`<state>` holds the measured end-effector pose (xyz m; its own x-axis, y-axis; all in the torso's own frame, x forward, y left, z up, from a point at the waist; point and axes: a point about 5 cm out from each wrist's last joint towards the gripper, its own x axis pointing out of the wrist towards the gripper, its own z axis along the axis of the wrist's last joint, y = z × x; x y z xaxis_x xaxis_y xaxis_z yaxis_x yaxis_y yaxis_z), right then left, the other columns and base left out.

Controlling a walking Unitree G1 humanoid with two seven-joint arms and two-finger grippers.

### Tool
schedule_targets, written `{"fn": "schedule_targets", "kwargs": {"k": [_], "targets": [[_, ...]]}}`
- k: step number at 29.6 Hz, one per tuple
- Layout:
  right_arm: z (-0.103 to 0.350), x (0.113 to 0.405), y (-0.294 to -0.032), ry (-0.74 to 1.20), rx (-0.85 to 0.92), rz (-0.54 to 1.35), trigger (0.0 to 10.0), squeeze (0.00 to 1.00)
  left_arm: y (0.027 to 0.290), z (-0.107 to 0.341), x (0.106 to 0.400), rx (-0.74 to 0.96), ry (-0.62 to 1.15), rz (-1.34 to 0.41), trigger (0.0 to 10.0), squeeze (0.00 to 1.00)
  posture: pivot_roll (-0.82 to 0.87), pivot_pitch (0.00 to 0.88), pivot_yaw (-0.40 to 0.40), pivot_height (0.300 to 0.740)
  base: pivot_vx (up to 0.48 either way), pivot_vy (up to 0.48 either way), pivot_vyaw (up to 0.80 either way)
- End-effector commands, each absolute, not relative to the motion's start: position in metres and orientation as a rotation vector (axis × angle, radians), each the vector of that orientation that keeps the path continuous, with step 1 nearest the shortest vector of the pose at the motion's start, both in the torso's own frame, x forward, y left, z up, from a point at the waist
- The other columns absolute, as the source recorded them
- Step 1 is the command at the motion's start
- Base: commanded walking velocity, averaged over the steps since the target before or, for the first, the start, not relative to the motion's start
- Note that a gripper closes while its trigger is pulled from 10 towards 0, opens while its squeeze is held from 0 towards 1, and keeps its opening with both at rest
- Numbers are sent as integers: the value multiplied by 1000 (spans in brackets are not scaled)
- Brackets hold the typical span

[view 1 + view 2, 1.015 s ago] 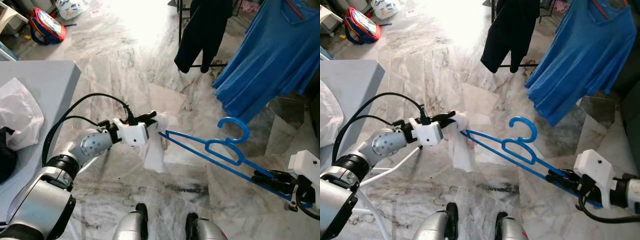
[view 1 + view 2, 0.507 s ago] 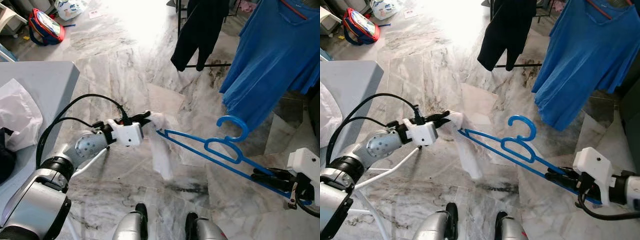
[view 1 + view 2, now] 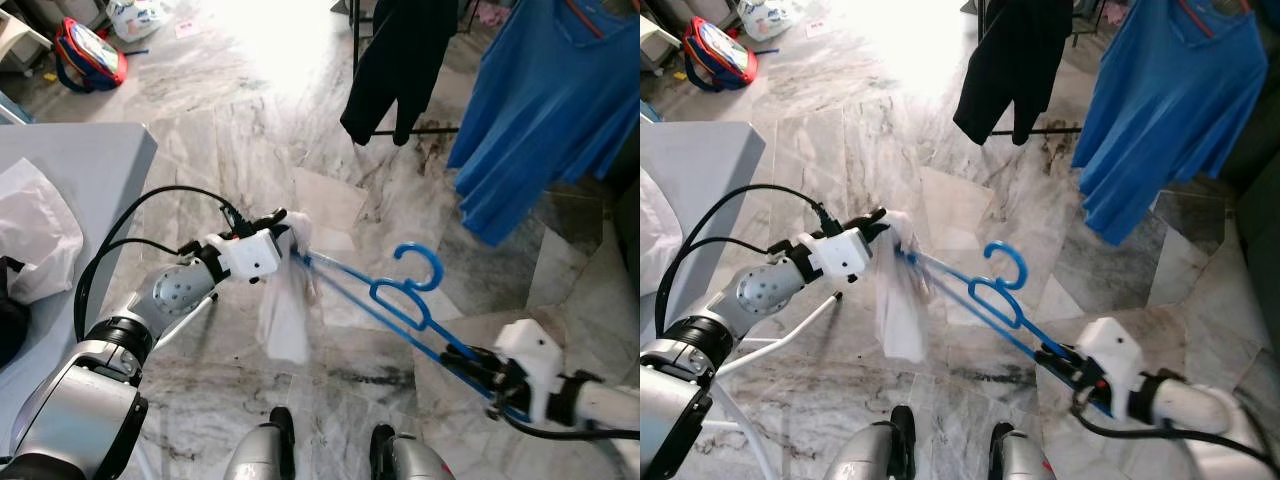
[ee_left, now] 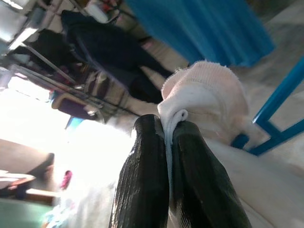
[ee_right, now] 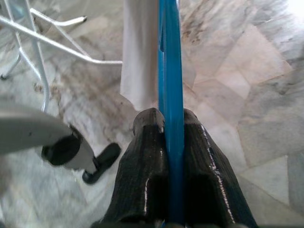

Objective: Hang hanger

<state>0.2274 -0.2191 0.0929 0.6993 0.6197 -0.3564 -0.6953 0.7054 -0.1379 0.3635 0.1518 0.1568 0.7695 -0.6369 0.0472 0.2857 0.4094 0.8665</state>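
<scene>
Hanger [image 3: 400, 300], blue plastic, one only, held in the air above the floor [image 3: 250, 110] between the two grippers, hook pointing up near its middle. Right gripper [image 3: 462, 362] clamps the hanger's lower end, both black fingers [image 5: 145, 175] pressed flat against the blue bar. Left gripper [image 3: 285, 222] is pinched tight on a fold of white cloth [image 3: 283, 310] at the hanger's far end; the cloth hangs down limp from there, one piece, draped at the hanger's tip. In the left wrist view the cloth [image 4: 204, 90] bunches out past the fingertips [image 4: 147, 142], touching the blue bar. Floor is pale grey-veined marble in large slabs, strongly sunlit toward the far side. Grey table [image 3: 90, 170] on the robot's left, with one crumpled white bag [image 3: 35, 225] lying on it and something dark at its near edge, too cut off to identify. Rack [image 3: 362, 70] of dark metal stands ahead, well apart from the hanger; two garments hang there: one black garment [image 3: 400, 50] and, to its right, one blue shirt [image 3: 550, 100]. One red and blue backpack [image 3: 92, 52] sits on the floor at far left, with a white bag [image 3: 140, 15] near it. White metal legs [image 5: 42, 42] of a stand show under the cloth in the right wrist view. Robot's two feet [image 3: 330, 455] visible at the bottom edge.
</scene>
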Motion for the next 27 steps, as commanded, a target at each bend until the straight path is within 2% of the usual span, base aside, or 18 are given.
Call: {"fn": "schedule_targets", "kwargs": {"k": [1, 9, 16, 22, 27], "targets": [[93, 228, -218, 271, -253, 710, 10000, 0, 158, 159, 366, 1022, -397, -562, 10000, 0, -16, 286, 94, 740, 0, 0, 0], [91, 217, -210, 273, -219, 761, 10000, 0, 156, 162, 370, 983, -393, -500, 10000, 0, -34, 287, 93, 740, 0, 0, 0], [104, 191, -213, 341, -139, 966, 10000, 0, 152, 161, 371, 995, -396, -488, 10000, 0, -47, 284, 80, 740, 0, 0, 0], [115, 198, -244, 362, -225, 863, 10000, 0, 155, 162, 372, 986, -397, -456, 10000, 0, -54, 272, 75, 740, 0, 0, 0], [117, 203, -245, 345, -231, 828, 10000, 0, 154, 161, 371, 957, -401, -427, 10000, 0, -59, 246, 49, 740, 0, 0, 0]]}}
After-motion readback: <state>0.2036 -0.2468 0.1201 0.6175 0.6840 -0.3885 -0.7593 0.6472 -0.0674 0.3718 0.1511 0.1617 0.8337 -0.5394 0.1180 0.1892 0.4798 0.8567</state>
